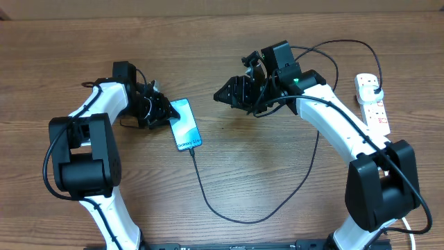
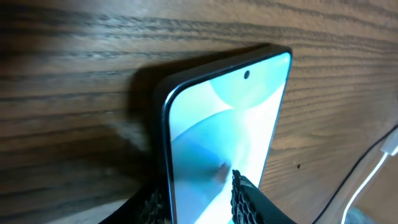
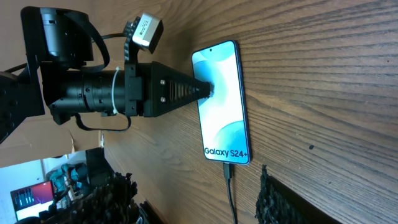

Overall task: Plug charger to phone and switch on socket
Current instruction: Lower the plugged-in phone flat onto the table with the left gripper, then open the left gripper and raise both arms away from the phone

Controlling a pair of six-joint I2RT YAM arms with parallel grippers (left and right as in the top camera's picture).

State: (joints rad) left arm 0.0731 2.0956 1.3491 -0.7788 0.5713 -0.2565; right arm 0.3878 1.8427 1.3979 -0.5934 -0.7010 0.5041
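Note:
The phone (image 1: pixel 184 125) lies flat on the wooden table, its teal screen up, with "Galaxy S24+" text at its near end. It also shows in the left wrist view (image 2: pixel 230 118) and the right wrist view (image 3: pixel 222 99). My left gripper (image 1: pixel 165 113) is part open at the phone's left edge near its top, one finger beside the edge and one over the screen (image 2: pixel 199 202). The charger cable (image 1: pixel 236 219) has its tip in the phone's bottom port (image 3: pixel 229 171). Its black plug (image 1: pixel 375 87) sits in the white socket (image 1: pixel 374 111). My right gripper (image 1: pixel 220 94) hovers open and empty right of the phone (image 3: pixel 193 202).
The black cable loops from the phone toward the table's front, then up under my right arm to the socket at the far right. A thick white cord (image 1: pixel 416 222) runs off at the bottom right. The left arm's body (image 3: pixel 68 87) fills the left of the right wrist view.

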